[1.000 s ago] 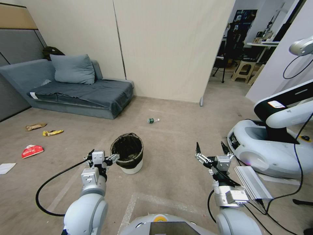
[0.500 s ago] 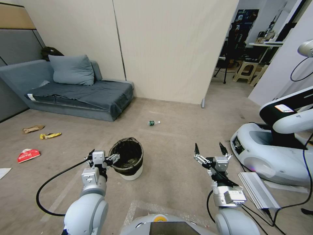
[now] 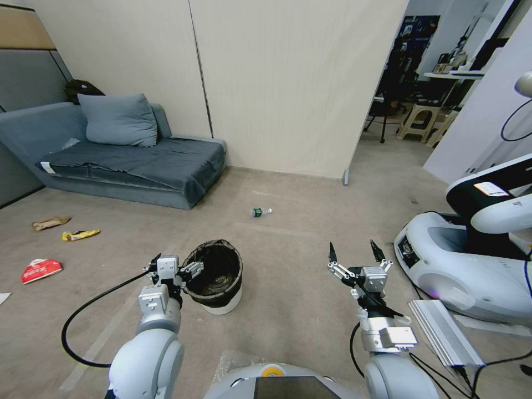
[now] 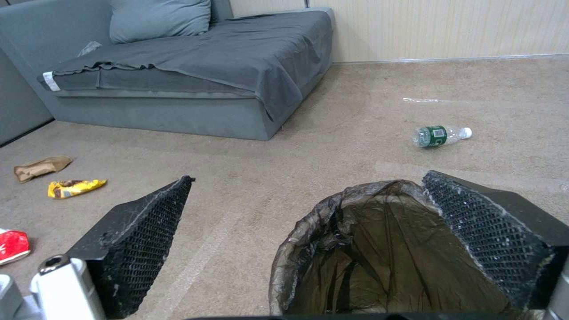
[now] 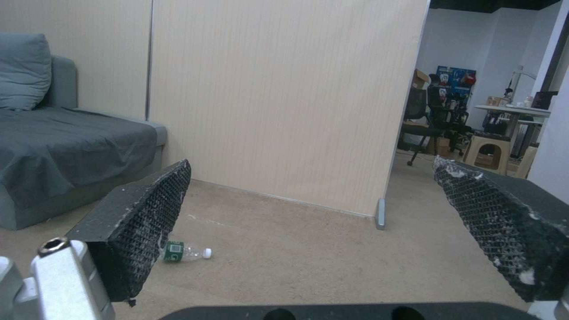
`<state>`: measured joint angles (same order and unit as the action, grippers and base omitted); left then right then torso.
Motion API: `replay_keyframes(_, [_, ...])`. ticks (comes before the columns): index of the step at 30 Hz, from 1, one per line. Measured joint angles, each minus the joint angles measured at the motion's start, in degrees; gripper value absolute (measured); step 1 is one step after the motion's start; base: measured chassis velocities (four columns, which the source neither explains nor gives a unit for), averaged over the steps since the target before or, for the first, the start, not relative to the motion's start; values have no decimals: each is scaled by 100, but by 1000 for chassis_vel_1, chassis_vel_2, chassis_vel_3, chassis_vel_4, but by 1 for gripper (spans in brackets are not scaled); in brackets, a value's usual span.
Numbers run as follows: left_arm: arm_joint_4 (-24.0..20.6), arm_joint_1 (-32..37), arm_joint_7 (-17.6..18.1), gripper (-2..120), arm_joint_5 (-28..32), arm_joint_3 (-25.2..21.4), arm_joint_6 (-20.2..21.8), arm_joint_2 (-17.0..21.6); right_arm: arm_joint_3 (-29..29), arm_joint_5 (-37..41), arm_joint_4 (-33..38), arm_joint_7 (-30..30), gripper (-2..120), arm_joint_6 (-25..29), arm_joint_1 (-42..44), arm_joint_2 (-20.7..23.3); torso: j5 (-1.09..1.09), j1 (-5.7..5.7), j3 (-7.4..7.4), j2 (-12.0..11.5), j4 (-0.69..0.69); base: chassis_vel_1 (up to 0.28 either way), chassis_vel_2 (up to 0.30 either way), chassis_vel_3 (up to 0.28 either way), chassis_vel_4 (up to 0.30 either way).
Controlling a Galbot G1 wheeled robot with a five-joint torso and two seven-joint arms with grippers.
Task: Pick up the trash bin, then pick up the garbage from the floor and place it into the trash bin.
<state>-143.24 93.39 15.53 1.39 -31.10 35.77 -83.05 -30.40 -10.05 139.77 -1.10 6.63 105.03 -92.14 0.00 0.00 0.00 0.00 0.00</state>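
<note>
The bin (image 3: 213,275) stands on the floor just in front of the robot, and the left gripper (image 3: 176,271) hangs at its near rim with jaws spread wide, one finger (image 4: 492,231) over the black liner, the other outside the wall. To take it well, I'd judge the jaws should drop so the rim sits squarely between the pads, then close on the plastic wall and not just the thin bag (which would slip). The right gripper (image 3: 356,256) waits released, well to the side. A bottle (image 3: 259,211) lies beyond the bin; packets (image 3: 80,235) lie off to the left. The bin's bottom is hidden in shadow.
</note>
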Motion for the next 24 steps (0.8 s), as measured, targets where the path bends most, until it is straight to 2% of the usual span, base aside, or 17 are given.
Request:
replay_keyframes(5, [49, -72, 77, 100, 206, -95, 105, -3, 26, -53, -27, 13, 100, 9, -6, 0, 0, 0, 0, 0, 0, 0, 0, 0, 0])
replay_keyframes(12, [249, -254, 325, 100, 791, -287, 399, -59, 53, -164, -86, 2, 100, 48, -8, 0, 1, 0, 0, 0, 0, 0, 0, 0, 0])
replay_keyframes(24, [689, -444, 576, 100, 918, -415, 522, -138, 66, -208, -134, -7, 100, 80, -9, 0, 0, 0, 0, 0, 0, 0, 0, 0, 0])
